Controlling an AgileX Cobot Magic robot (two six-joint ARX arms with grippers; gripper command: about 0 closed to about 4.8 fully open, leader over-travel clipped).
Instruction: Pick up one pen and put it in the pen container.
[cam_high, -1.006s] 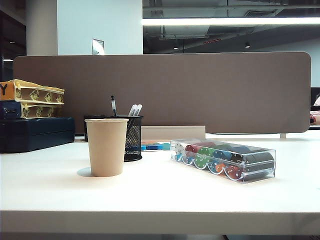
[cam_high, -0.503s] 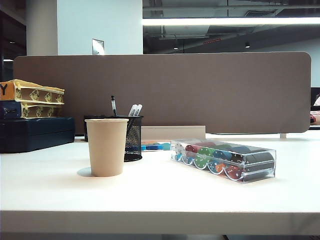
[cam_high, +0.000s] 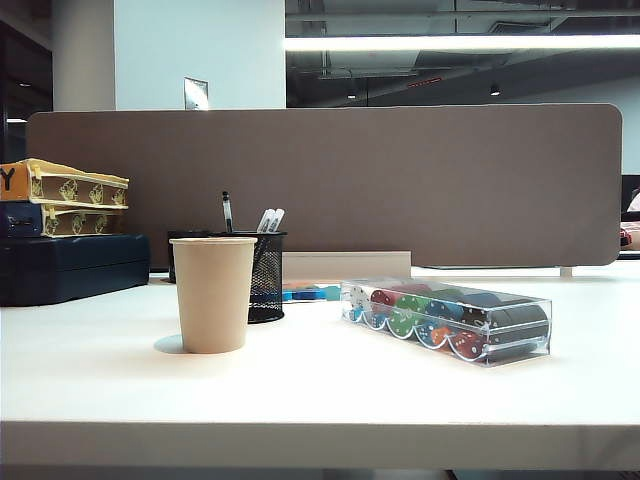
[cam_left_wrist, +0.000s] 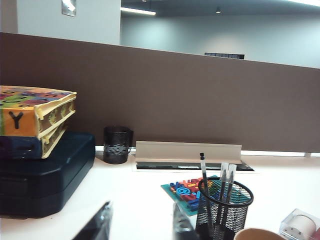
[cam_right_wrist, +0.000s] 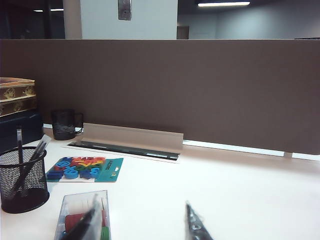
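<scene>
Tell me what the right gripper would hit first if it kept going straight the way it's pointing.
Probably nothing nearby: the open right gripper points over bare table toward the brown divider; the chip box sits off to one side. Depth is unclear.

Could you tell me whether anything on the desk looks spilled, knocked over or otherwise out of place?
Nothing stands out. The paper cup and the pen container stand upright, the pens stand inside it, and the clear box of chips lies flat and closed. Both grippers are empty.
</scene>
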